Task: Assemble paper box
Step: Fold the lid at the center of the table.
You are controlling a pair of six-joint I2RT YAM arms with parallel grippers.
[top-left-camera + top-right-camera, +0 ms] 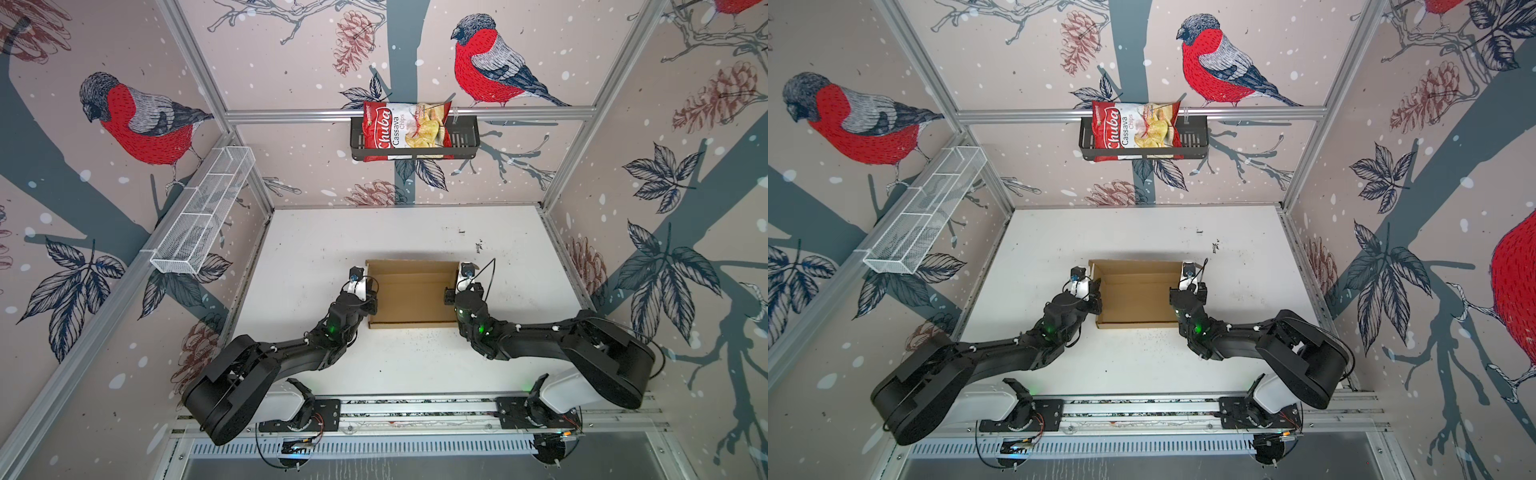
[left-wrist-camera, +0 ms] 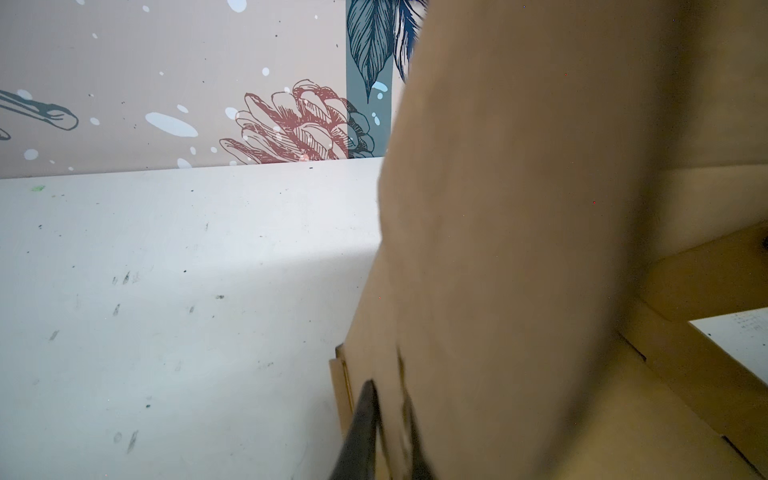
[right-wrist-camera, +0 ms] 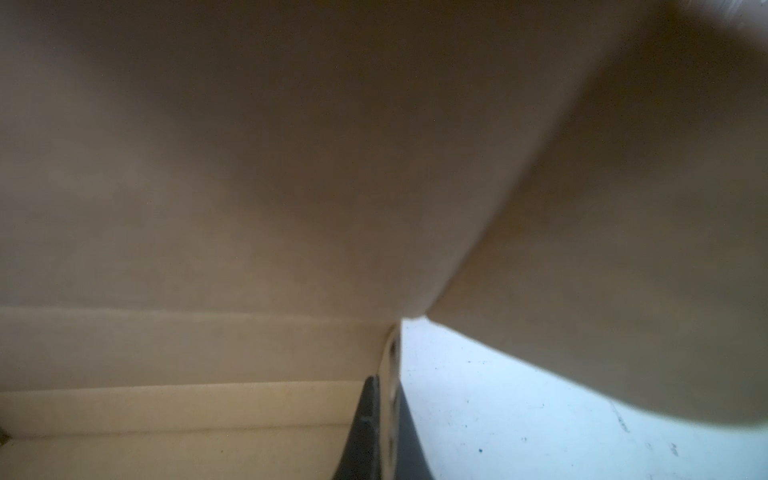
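The paper box (image 1: 411,293) (image 1: 1136,293) is plain brown cardboard, folded into a shallow open tray on the white table in both top views. My left gripper (image 1: 372,297) (image 1: 1097,295) is shut on the box's left side wall (image 2: 478,270), one dark finger (image 2: 361,428) outside it. My right gripper (image 1: 451,296) (image 1: 1174,297) is shut on the right side wall (image 3: 390,374), with a finger (image 3: 365,428) on the inside face. Cardboard (image 3: 291,166) fills most of the right wrist view. The box's far flap stands up.
A black wall basket (image 1: 465,141) holds a red chips bag (image 1: 405,131) on the back wall. A white wire shelf (image 1: 203,212) hangs on the left wall. White table (image 1: 395,365) stretches around the box. The arms' rail (image 1: 415,409) runs along the near edge.
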